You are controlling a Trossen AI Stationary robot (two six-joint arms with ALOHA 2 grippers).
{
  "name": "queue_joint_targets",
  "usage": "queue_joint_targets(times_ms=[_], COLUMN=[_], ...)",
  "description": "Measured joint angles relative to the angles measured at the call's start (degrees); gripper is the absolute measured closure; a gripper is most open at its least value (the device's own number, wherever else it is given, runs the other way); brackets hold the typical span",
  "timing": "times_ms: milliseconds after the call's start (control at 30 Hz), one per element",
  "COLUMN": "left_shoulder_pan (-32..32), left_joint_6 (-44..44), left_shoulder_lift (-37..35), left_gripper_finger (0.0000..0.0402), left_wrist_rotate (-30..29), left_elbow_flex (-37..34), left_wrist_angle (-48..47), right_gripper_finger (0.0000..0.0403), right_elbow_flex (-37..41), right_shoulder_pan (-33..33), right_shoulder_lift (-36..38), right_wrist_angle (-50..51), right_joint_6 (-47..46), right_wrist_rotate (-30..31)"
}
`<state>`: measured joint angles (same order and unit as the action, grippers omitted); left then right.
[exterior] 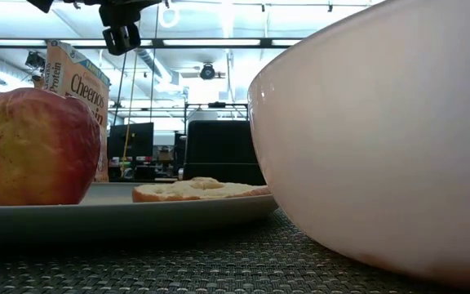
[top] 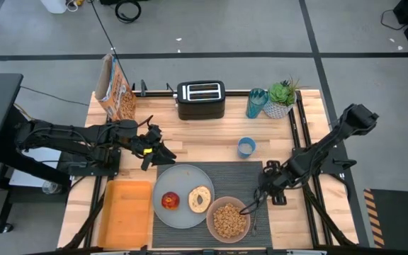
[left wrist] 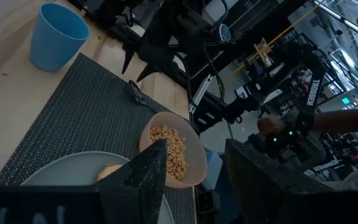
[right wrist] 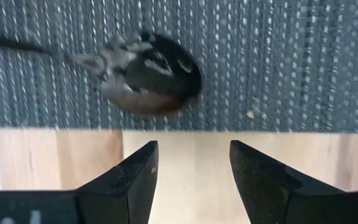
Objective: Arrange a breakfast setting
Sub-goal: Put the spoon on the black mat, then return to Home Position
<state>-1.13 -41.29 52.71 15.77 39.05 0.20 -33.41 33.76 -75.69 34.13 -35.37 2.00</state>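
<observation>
Right gripper (right wrist: 191, 180): jaws parted, empty, beside spoon (right wrist: 145, 71).
Count: one plate (top: 183, 202), one bowl (top: 229, 221).
Surface: striped placemat (top: 239, 177).

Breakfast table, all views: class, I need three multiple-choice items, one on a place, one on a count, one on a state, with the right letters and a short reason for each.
1. Where is the apple?
A. on the plate
B. in the bowl
C. on the orange tray

2. How many slots does the toaster show?
A. one
B. two
C. four

3. How is the right hand?
A. open, holding nothing
B. shut on the cup
C. shut on the bagel

Answers:
1 A: the apple sits on the grey plate beside the bagel.
2 B: two slots run along the toaster's top.
3 A: its fingers stand apart with bare table between them, the spoon lying beyond on the mat.
</observation>
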Motion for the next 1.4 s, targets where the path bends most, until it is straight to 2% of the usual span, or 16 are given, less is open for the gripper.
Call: queue_joint_targets(times_ms=[533, 700, 833, 967, 1067, 1167, 1400], left_shoulder_pan=[0.0, 0.0, 0.0, 0.0, 0.07, 0.07, 0.06], left_joint_6=[0.12, -0.21, -0.06, 6.19, 11.21, 14.24, 17.35], left_shoulder_lift=[0.0, 0.0, -0.96, -4.35, -7.06, -9.47, -12.67], left_gripper_finger=[0.023, 0.023, 0.023, 0.023, 0.0238, 0.0254, 0.0287], left_wrist_rotate=[0.0, 0.55, 0.42, -5.85, -11.01, -14.58, -17.23], left_elbow_flex=[0.0, 0.0, 0.0, -0.02, -0.04, -0.04, -0.14], left_wrist_angle=[-0.04, 0.02, 0.52, 0.39, -0.84, -4.3, -6.76], right_gripper_finger=[0.02, 0.02, 0.02, 0.0204, 0.0214, 0.0226, 0.0265], right_elbow_flex=[0.0, 0.02, 0.09, 0.23, 2.56, 6.76, 14.95], right_shoulder_pan=[-1.45, -2.25, -1.38, -1.11, -1.77, -2.72, -5.0], right_shoulder_lift=[-2.11, 0.54, 7.69, 16.44, 23.05, 29.72, 42.34], right_wrist_angle=[-9.32, -3.15, -1.65, -2.43, -3.73, -8.7, -20.23], right_joint_6=[-0.74, -7.45, -11.84, -13.11, -14.82, -17.36, -17.75], right_wrist_rotate=[5.9, 4.0, 2.83, 8.24, 9.8, 11.86, 22.6])
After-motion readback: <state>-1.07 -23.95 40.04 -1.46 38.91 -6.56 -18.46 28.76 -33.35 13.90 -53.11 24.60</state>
